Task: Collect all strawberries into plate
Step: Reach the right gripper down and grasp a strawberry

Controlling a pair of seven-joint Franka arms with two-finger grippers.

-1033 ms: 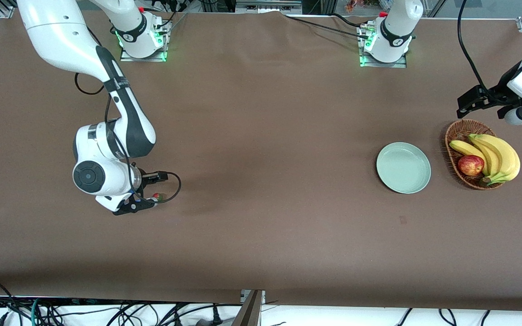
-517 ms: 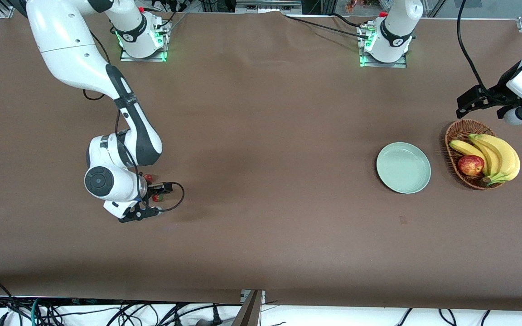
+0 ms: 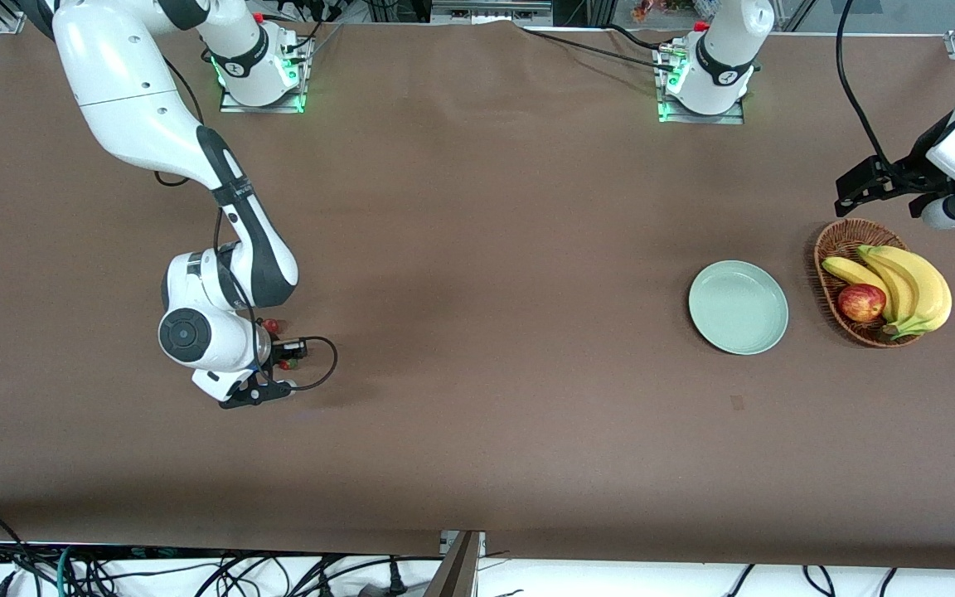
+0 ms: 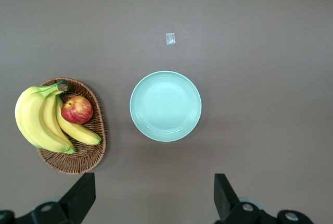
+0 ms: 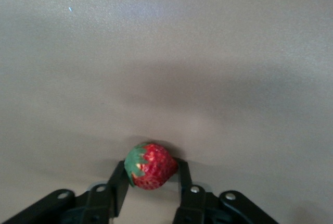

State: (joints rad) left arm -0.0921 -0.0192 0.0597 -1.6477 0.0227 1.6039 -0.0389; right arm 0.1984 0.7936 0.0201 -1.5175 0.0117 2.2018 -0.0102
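Observation:
My right gripper (image 3: pixel 283 371) is low over the table near the right arm's end, closing on a small red strawberry (image 3: pixel 289 363) with a green cap. In the right wrist view the strawberry (image 5: pixel 151 166) sits between both fingertips of my right gripper (image 5: pixel 152 172). A second strawberry (image 3: pixel 271 326) lies on the table beside the right wrist. The third is hidden. The pale mint-green plate (image 3: pixel 739 308) stands bare toward the left arm's end and also shows in the left wrist view (image 4: pixel 165 106). My left gripper (image 3: pixel 863 186) waits open, high over the table (image 4: pixel 154 182).
A brown wicker basket (image 3: pixel 836 240) beside the plate holds yellow bananas (image 3: pixel 908 286) and a red apple (image 3: pixel 861 302). It also shows in the left wrist view (image 4: pixel 78 161). A small pale mark (image 4: pixel 170 38) lies on the brown table cover near the plate.
My right arm has shifted a little toward the left arm's end, and the second strawberry has come into view beside its wrist. The left arm has not moved.

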